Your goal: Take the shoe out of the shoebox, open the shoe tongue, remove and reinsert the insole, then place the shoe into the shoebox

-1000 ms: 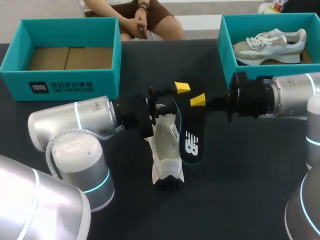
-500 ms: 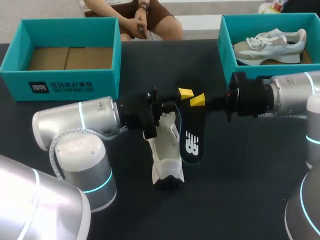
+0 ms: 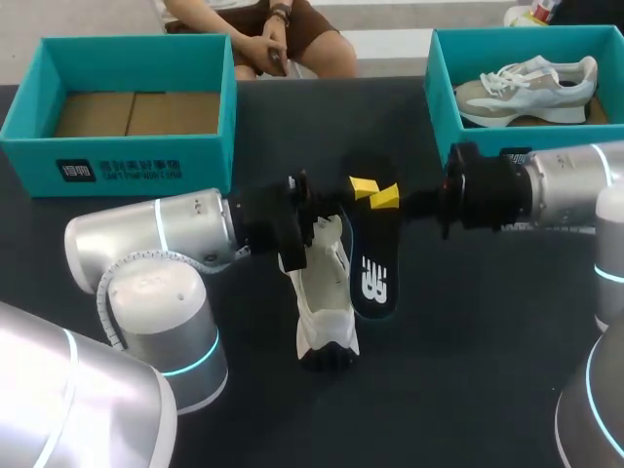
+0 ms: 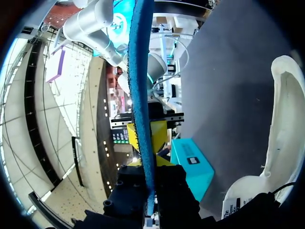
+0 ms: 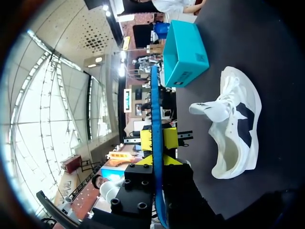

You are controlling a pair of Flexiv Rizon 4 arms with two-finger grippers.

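insole (image 3: pixel 375 278): black, held upright over the table's middle; lower end just right of the shoe.
left gripper (image 4: pixel 147 143): fingers closed tight on the insole's top end.
right gripper (image 5: pixel 160 140): clamped on the same end, facing the left gripper.
shoe (image 3: pixel 324 292): white and black, on the table, outside both boxes.
left shoebox (image 3: pixel 127 44): far left, teal, cardboard floor showing.
right shoebox (image 3: pixel 439 88): far right, holds a grey shoe (image 3: pixel 526 88).

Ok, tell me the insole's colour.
The insole is black with a white logo, and blue along its edge. The head view shows it best.
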